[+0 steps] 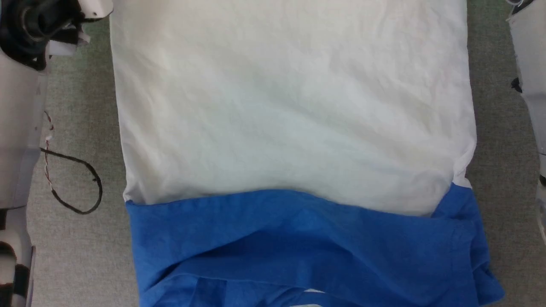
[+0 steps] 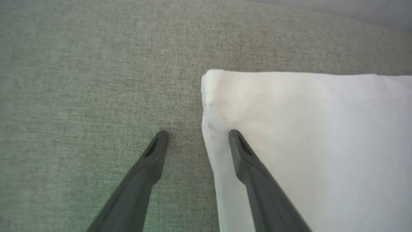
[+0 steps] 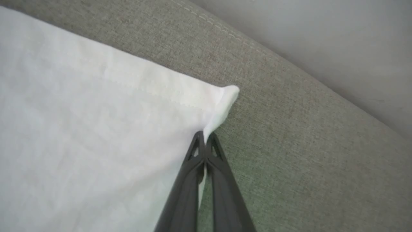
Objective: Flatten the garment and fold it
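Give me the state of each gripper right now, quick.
Left gripper: open, fingers either side of the garment's white side edge, holding nothing.
Right gripper: shut on the garment's white hem corner.

The garment (image 1: 294, 106) covers the middle of the grey woven surface (image 1: 81, 256), leaving a bare strip along each side edge. The left strip is wider, but a black cable loop (image 1: 85, 187) juts over it from the left arm (image 1: 17, 128); the right strip is narrow, with the right arm (image 1: 529, 85) at its outer side. Past the white hem corners bare surface runs to the stitched edge (image 3: 225, 30), free ahead of the spread left gripper (image 2: 197, 132), while the right gripper (image 3: 204, 138) pinches the other corner.
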Available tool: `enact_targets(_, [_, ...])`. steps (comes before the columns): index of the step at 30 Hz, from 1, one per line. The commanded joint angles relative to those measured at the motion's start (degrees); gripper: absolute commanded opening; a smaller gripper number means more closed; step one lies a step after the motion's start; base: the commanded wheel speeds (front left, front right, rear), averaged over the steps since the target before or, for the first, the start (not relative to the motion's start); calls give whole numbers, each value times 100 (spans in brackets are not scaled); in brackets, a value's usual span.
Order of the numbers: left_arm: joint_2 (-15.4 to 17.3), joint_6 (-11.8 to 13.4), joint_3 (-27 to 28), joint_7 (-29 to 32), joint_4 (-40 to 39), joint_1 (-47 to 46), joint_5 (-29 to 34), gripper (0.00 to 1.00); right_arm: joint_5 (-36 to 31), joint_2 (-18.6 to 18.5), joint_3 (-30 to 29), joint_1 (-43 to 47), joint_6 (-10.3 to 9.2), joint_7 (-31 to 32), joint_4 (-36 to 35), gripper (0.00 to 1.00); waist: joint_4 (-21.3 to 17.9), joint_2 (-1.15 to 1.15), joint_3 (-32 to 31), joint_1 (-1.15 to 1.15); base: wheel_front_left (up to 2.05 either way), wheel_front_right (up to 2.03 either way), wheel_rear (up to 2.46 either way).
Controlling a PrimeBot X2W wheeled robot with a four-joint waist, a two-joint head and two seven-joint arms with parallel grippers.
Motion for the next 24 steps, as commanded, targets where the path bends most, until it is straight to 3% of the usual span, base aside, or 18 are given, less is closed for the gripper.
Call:
enact_targets(1, [-81, 53, -54, 124, 107, 86, -82, 100, 61, -28, 35, -70, -5, -24, 28, 0, -18, 0, 32, 1, 0, 0, 0])
enact_targets(2, [-91, 84, -57, 203, 134, 121, -117, 99, 84, -36, 61, -83, -5, -30, 33, 0, -24, 0, 48, 1, 0, 0, 0])
enact_targets(3, [-100, 105, -52, 269, 147, 156, -159, 43, 107, -43, 88, -97, -5, -36, 37, 0, -30, 0, 62, 1, 0, 0, 0])
enact_targets(4, [-127, 116, -18, 309, 140, 196, -236, 0, 130, -48, 115, -108, -5, -43, 43, 0, -36, 0, 71, 1, 0, 0, 0])
enact_targets(10, [-212, 89, 263, -200, -38, 246, -403, 0, 222, -99, 223, -177, -5, -176, 48, 0, -48, 0, 97, 1, 0, 0, 0])
enact_targets(24, [-212, -232, 626, -2592, 330, -471, 139, 0, -71, -57, -268, -576, -5, -1455, 115, 0, -30, 0, -117, 1, 0, 0, 0])
